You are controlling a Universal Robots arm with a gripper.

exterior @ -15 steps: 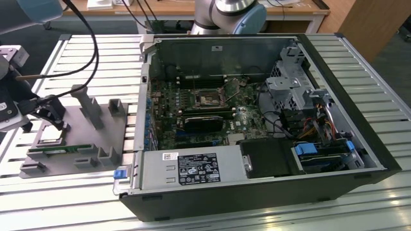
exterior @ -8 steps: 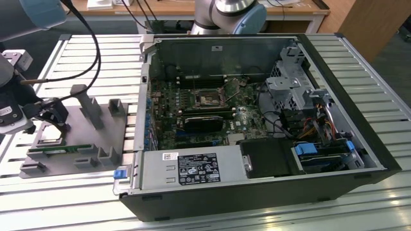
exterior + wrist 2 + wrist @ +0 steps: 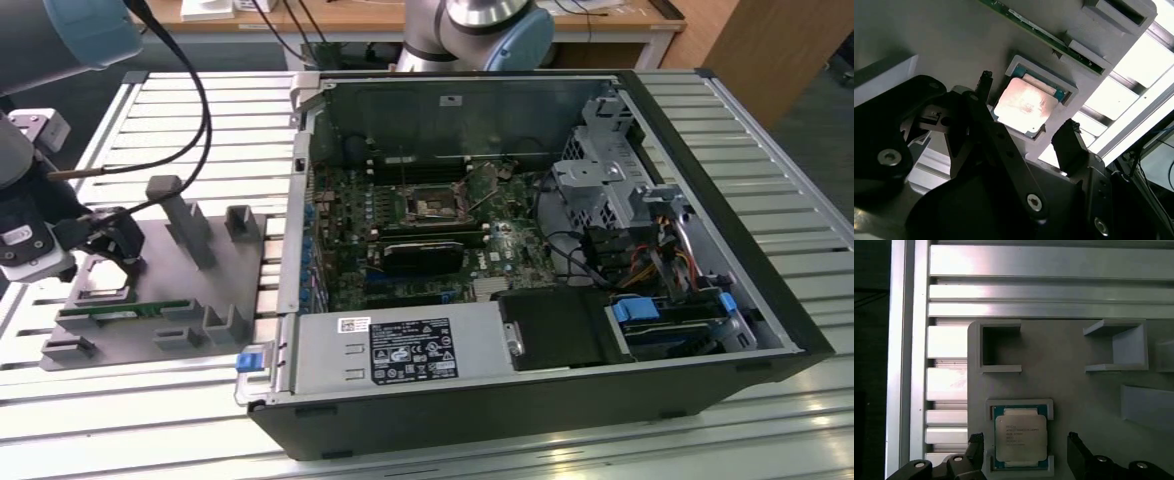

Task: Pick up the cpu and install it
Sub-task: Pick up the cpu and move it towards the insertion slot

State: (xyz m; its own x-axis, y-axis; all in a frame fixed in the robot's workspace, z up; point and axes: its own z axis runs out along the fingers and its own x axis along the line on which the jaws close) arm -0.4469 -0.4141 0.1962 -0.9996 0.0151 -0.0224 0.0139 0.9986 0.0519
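Observation:
The cpu [image 3: 1020, 435] is a small square chip with a silver metal top, lying flat in a shallow pocket of the grey fixture plate [image 3: 1069, 385]. In the second wrist view the cpu [image 3: 1025, 104] sits between my two black fingers. My gripper [image 3: 1024, 444] is open and straddles the chip, with a gap on each side and nothing held. In the exterior view my gripper [image 3: 114, 240] hangs over the fixture plate [image 3: 174, 300] at the exterior view's left. The open computer case [image 3: 534, 250] lies to the right, its dark square socket [image 3: 434, 205] on the motherboard.
A long green memory stick [image 3: 127, 310] rests in a slot of the fixture, beside grey upright posts [image 3: 174, 215]. Everything stands on a slatted aluminium table [image 3: 787, 200]. Black cables [image 3: 200, 100] run from the arm over the table's left part.

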